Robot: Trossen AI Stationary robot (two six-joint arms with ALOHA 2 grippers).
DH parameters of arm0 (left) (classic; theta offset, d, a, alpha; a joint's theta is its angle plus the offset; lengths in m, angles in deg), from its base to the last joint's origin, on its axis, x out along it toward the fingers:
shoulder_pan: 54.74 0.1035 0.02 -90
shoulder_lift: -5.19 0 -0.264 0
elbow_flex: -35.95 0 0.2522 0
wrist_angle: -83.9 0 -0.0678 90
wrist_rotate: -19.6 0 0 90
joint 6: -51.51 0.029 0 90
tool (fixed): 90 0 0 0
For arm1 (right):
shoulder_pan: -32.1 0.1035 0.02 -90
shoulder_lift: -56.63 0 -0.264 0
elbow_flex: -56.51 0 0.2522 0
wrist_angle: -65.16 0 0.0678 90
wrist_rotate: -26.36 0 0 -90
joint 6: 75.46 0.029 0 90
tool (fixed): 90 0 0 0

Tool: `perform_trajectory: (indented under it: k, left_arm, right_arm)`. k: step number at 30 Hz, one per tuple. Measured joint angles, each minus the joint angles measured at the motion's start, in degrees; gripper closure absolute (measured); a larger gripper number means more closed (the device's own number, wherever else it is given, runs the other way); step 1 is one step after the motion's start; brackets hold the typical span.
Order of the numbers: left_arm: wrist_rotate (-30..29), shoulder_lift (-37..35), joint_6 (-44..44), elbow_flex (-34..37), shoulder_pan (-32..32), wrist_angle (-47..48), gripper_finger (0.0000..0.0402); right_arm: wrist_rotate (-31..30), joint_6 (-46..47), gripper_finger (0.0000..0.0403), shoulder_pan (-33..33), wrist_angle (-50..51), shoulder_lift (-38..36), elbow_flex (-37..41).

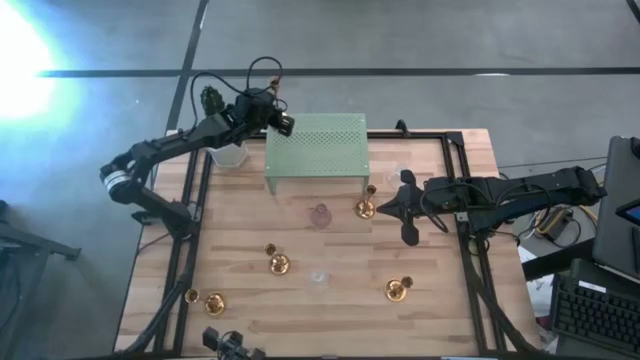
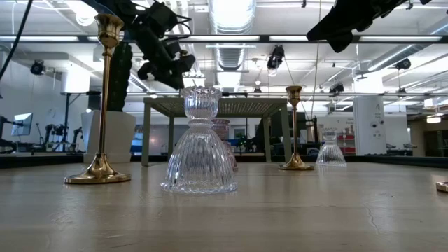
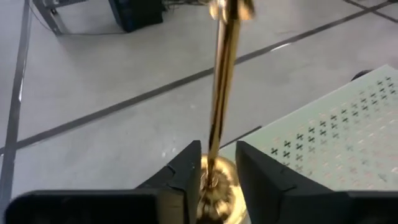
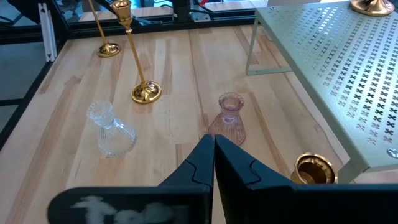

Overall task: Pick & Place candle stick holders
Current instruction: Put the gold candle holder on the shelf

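A tall gold candle stick holder (image 3: pixel 221 93) stands upright with its domed base (image 3: pixel 216 190) at the far left corner of the green perforated stand (image 1: pixel 316 148). My left gripper (image 3: pixel 217 149) is open, its fingers on either side of the lower stem and base. My right gripper (image 4: pixel 214 146) hangs shut and empty over the table's right half, beside a gold holder (image 1: pixel 367 206). More gold holders (image 1: pixel 278 262) (image 1: pixel 398 290) (image 1: pixel 212 300), a pinkish glass one (image 4: pixel 229 115) and a clear glass one (image 4: pixel 111 132) stand on the wood. My left gripper has one finger (image 3: pixel 186 177) on each side of the gold holder's base, coming from the table's left and slanting downward. Whether the fingers touch the base or stem, I cannot tell. The holder stands upright with its base on the stand's top.
A cactus in a white pot (image 1: pixel 226 150) stands just left of the green stand, under my left arm. The stand (image 4: pixel 336 68) fills the far middle of the table. Bare wood (image 1: pixel 330 320) lies along the near edge between the holders.
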Motion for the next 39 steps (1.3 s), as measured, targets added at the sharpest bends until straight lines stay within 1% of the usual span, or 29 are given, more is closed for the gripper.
perform_trajectory:
  k: [9,13,19,23,30,33,39]
  left_arm:
    - [0.2,-0.8,-0.3,0.0,0.0,1.6,0.0211]
    - [0.2,-2.6,-0.5,0.0,0.0,3.9,0.0189]
    - [1.2,-5.4,-1.3,0.0,-0.1,6.6,0.0186]
    - [5.6,-8.0,-2.7,0.0,-0.3,9.8,0.0186]
    - [13.9,-14.0,-3.1,-0.1,-1.4,20.3,0.0188]
    - [15.9,-17.3,-3.2,-0.1,-3.0,24.3,0.0188]
    - [16.5,-24.8,-5.7,-0.1,-8.7,32.1,0.0189]
  right_arm:
    - [0.0,0.0,0.0394,0.0,0.0,0.0,0.0]
    - [0.0,0.0,0.0394,0.0,0.0,0.0,0.0]
    - [0.0,0.0,0.0394,0.0,0.0,0.0,0.0]
    - [0.0,0.7,0.0394,0.0,0.2,0.0,0.0]
    - [0.0,1.1,0.0394,0.0,1.3,0.0,0.0]
    - [0.0,1.1,0.0394,0.0,1.6,0.0,0.0]
    - [0.0,1.0,0.0394,0.0,1.6,0.0,0.0]
